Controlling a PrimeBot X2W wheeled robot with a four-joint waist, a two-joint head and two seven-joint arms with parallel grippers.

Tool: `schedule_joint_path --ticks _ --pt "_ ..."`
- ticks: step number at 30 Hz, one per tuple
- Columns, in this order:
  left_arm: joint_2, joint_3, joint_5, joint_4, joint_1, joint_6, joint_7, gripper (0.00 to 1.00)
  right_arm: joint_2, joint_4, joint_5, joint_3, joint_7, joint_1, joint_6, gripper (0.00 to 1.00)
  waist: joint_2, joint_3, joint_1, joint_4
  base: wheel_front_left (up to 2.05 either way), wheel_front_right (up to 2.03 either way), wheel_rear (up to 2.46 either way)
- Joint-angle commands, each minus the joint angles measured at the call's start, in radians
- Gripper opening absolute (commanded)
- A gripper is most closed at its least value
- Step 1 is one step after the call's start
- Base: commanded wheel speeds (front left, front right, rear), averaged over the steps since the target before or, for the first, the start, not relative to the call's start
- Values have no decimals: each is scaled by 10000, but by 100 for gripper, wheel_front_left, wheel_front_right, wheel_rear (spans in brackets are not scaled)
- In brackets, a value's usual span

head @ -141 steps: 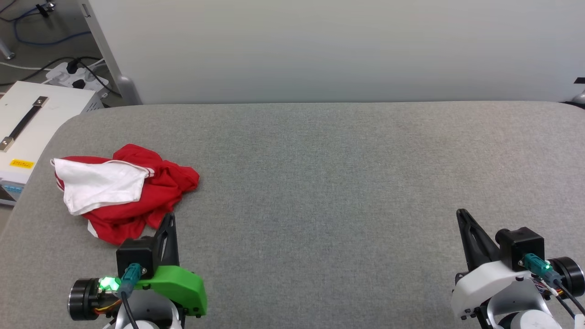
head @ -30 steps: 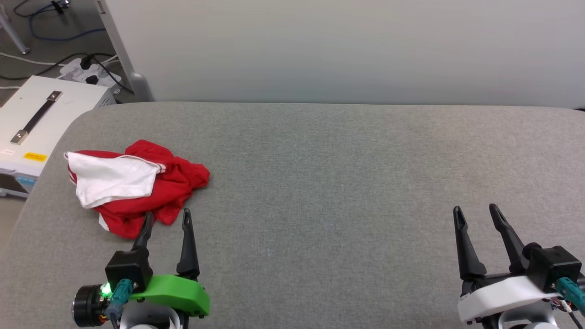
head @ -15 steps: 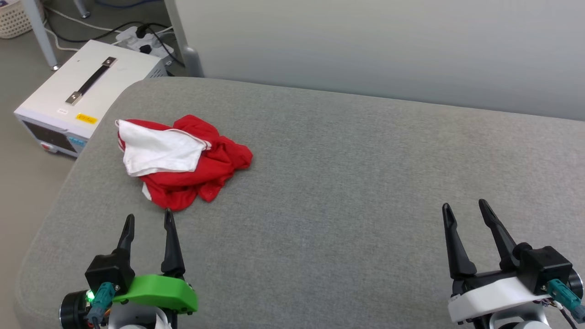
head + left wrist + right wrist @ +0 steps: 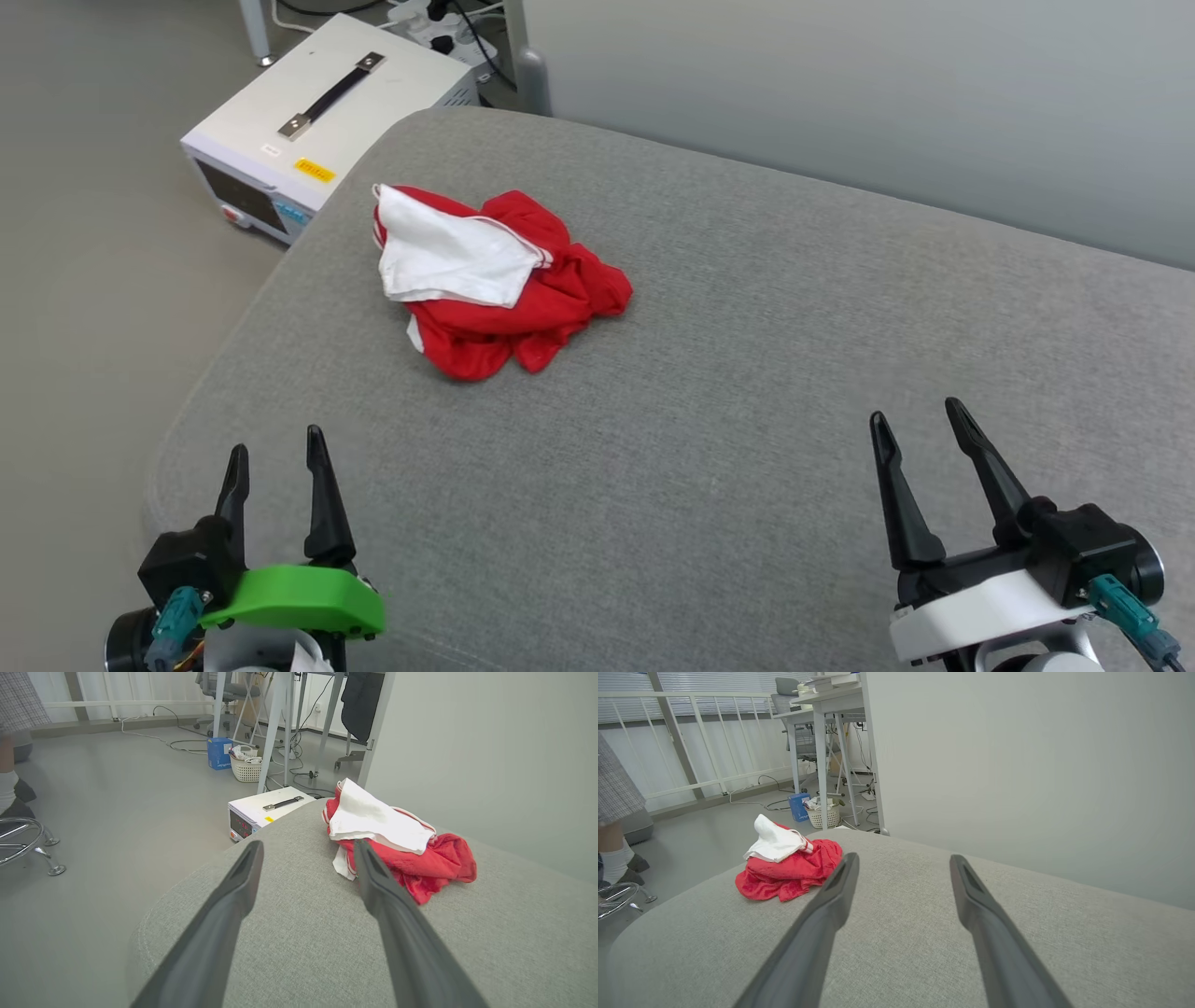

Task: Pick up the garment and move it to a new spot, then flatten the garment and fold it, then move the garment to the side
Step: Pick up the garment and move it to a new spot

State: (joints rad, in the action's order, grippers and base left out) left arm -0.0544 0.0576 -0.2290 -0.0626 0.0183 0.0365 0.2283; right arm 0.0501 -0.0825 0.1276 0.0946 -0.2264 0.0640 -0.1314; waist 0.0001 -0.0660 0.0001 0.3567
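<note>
The garment (image 4: 495, 280) lies crumpled on the grey padded table (image 4: 747, 373), a red heap with a white sleeve folded over its top, near the table's far left corner. It also appears as the garment (image 4: 397, 844) in the left wrist view and the garment (image 4: 787, 865) in the right wrist view. My left gripper (image 4: 274, 451) is open above the table's near left corner, well short of the heap. My right gripper (image 4: 918, 417) is open at the lower right, far from the cloth. Nothing sits between either pair of fingers.
A white equipment box (image 4: 327, 103) with a black handle stands on the floor past the table's left corner. A pale partition wall (image 4: 840, 84) runs behind the table. A person's leg (image 4: 614, 858) and a stool base (image 4: 23, 840) are off to the left, with a basket (image 4: 246, 767) farther back.
The whole head view has swung left, so the camera turned; the garment lies as before. Over the longer span both grippers rotated and opened from shut, their two fingers now spread apart.
</note>
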Motion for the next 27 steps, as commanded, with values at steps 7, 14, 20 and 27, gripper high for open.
schedule_joint_path --ticks 7,14,20,27 --pt "40 136 -372 -156 -25 66 228 100 47 -136 -35 115 -249 -114 7 100 -1 -234 -1 1205 0 0 0" --pt "42 323 -100 -429 -193 -364 335 100 51 -161 16 259 -354 -107 7 100 -1 -339 -1 1438 0 0 0" --pt "-368 643 308 -812 -1771 -1316 335 100 338 -290 -14 405 -354 -520 7 100 -1 -901 -1 951 0 0 0" --pt "-1526 2 -273 -1929 -4720 -1654 275 100 733 -583 -81 441 -354 -1126 7 100 -1 -1753 -1 251 0 0 0"
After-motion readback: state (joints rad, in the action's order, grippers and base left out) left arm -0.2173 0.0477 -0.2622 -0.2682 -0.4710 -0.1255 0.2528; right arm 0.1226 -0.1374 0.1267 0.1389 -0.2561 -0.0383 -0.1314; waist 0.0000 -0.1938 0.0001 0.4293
